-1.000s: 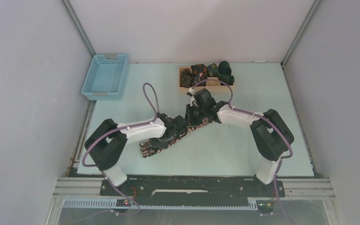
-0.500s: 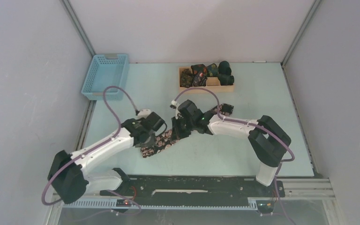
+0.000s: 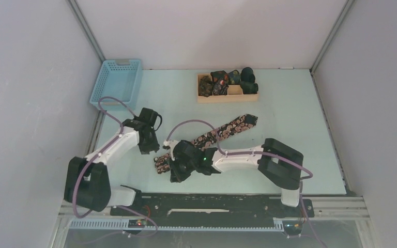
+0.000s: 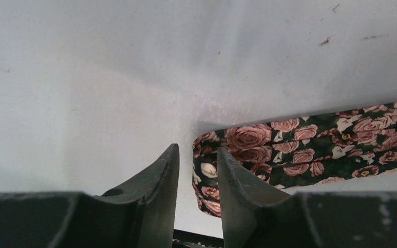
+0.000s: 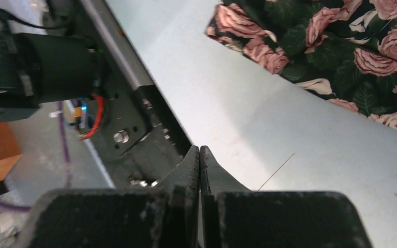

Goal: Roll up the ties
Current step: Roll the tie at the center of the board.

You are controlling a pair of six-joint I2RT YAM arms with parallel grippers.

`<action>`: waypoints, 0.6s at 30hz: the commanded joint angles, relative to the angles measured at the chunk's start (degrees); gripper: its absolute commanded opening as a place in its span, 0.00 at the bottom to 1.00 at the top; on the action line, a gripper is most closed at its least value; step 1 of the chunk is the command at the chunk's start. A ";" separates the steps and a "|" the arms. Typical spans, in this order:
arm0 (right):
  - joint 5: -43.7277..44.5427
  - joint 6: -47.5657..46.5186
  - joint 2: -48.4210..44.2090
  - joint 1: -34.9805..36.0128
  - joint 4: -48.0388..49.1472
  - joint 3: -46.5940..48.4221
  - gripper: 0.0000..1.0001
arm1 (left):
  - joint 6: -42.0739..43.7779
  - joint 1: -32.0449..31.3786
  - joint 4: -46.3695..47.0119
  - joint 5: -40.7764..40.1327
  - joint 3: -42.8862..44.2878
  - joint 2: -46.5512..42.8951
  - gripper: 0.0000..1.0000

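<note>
A long dark tie (image 3: 222, 130) with pink roses lies flat and diagonal on the table, its near end at the lower left. My left gripper (image 3: 151, 149) hovers just left of that end, slightly open and empty; the left wrist view shows the tie's end (image 4: 289, 147) beyond the left gripper (image 4: 198, 149). My right gripper (image 3: 176, 174) is shut and empty, over bare table just near of the tie's end; in the right wrist view the right gripper (image 5: 200, 150) sits below the tie (image 5: 341, 51). Several dark rolled ties (image 3: 222, 80) sit in a wooden tray.
The wooden tray (image 3: 248, 96) stands at the back centre. A blue plastic basket (image 3: 116, 82) sits at the back left. The black base rail (image 3: 212, 201) runs along the near edge, close to the right gripper. White walls enclose the table.
Both grippers have come off the tie. The left arm swung back to the left. The right gripper travelled from the tie's middle down to its near end.
</note>
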 commanded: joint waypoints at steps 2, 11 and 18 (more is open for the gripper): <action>4.27 -3.37 6.46 1.36 3.79 3.55 0.00 | 5.86 3.42 3.27 5.72 4.29 6.07 0.38; 7.92 -5.53 13.21 2.52 1.47 10.06 0.00 | 6.75 5.38 3.51 8.68 7.40 14.76 0.34; 11.07 -7.03 16.26 2.36 -0.93 12.76 0.00 | 7.01 5.39 3.70 11.14 5.38 16.48 0.28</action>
